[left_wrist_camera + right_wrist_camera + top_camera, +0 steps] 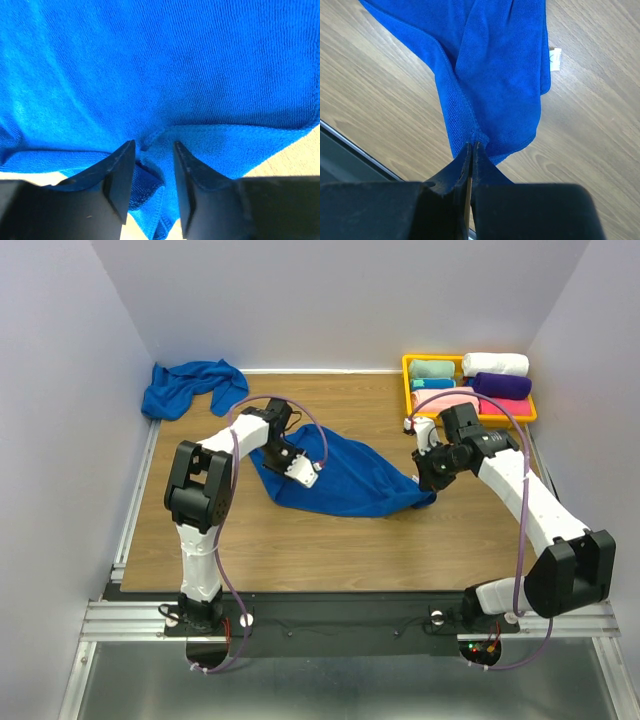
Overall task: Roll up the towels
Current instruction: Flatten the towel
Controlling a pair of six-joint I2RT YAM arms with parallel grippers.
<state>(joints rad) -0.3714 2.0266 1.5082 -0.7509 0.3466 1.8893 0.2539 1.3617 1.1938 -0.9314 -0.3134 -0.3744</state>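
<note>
One royal-blue towel [350,475] lies spread and rumpled on the middle of the wooden table. My left gripper [305,472] is over its left part. In the left wrist view its jaws [153,145] stand apart, with a fold of the towel's [175,65] hem lying between them. My right gripper [428,480] is at the towel's right corner. In the right wrist view it [472,145] is shut on that corner of the towel [500,65], lifted a little off the table. A second blue towel [190,385] lies crumpled at the back left.
A yellow tray [408,375] at the back right holds rolled towels: white [495,364], purple [500,386], pink [445,400] and teal [432,369]. A white label [555,59] shows at the held towel's edge. Grey walls close the table in on three sides.
</note>
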